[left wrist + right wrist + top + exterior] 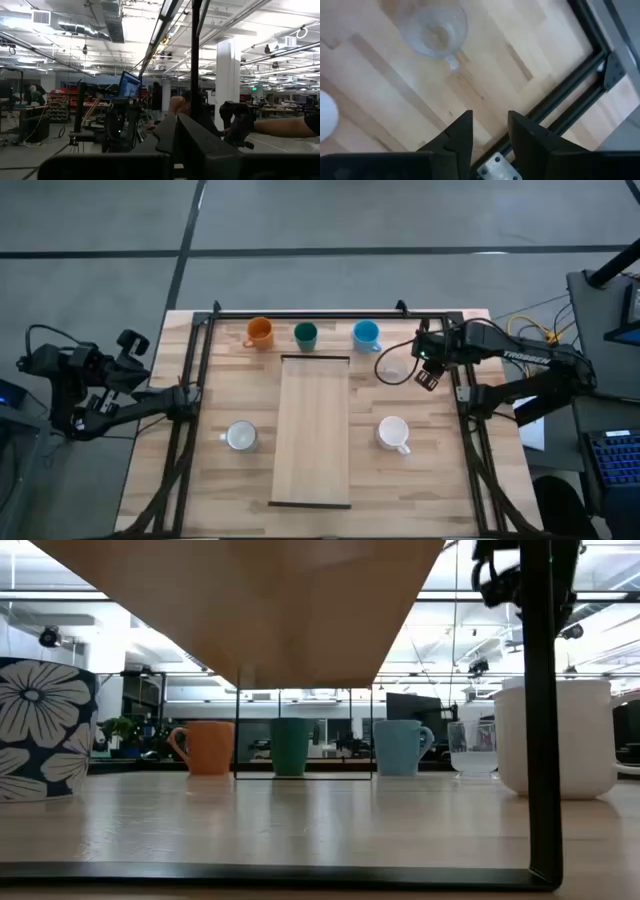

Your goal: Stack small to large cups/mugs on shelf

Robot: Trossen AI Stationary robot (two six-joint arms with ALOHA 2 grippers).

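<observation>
The pale wooden shelf stands in the table's middle; the low view shows its underside. Along the far edge stand an orange mug, a dark green cup and a light blue mug. A clear glass stands right of the shelf's far end, a white mug nearer. A flower-patterned mug stands left of the shelf. My right gripper is open and empty, just right of the glass. My left gripper waits beyond the table's left edge.
A dark metal frame runs along the table's sides and far edge, right beside my right gripper. Bare tabletop lies near the front right. A dark upright of the shelf's frame stands in front of the white mug in the low view.
</observation>
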